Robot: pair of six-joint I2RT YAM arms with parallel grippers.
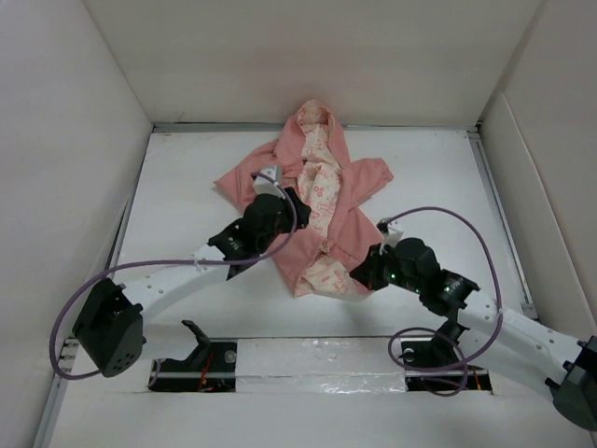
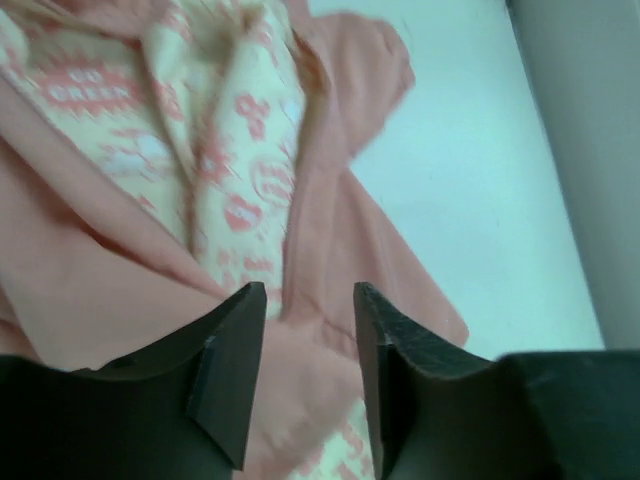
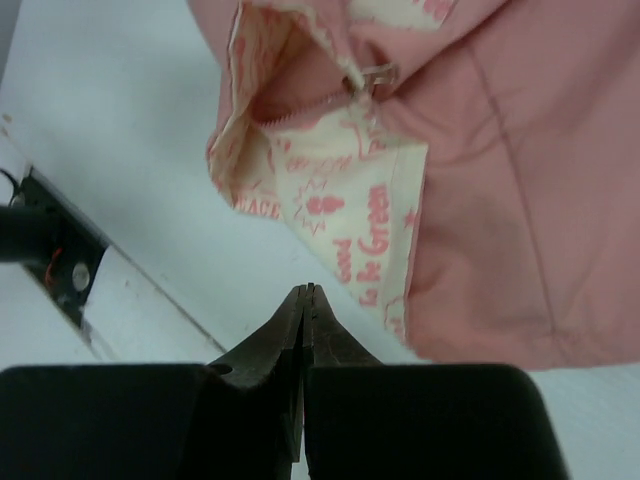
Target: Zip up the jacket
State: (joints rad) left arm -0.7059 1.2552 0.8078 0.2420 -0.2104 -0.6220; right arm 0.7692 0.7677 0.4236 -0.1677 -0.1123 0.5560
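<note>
The salmon-pink jacket [image 1: 350, 219] lies open on the white table, hood toward the back wall, its cream printed lining [image 1: 322, 187] showing down the middle. My left gripper [image 1: 294, 203] is open over the jacket's left front panel; in the left wrist view [image 2: 305, 305] pink fabric [image 2: 330, 230] lies under and between the fingers, and nothing is gripped. My right gripper [image 1: 361, 273] is shut and empty just off the jacket's lower right hem. In the right wrist view [image 3: 308, 292] its tip points at the folded-back hem corner [image 3: 350, 210], with the metal zipper slider [image 3: 366, 78] further ahead.
White walls [image 1: 75, 140] enclose the table on the left, back and right. Two separate patches of black hardware [image 1: 201, 345] and cables sit along the near edge, with a white panel between them. Bare white table [image 1: 187, 187] surrounds the jacket.
</note>
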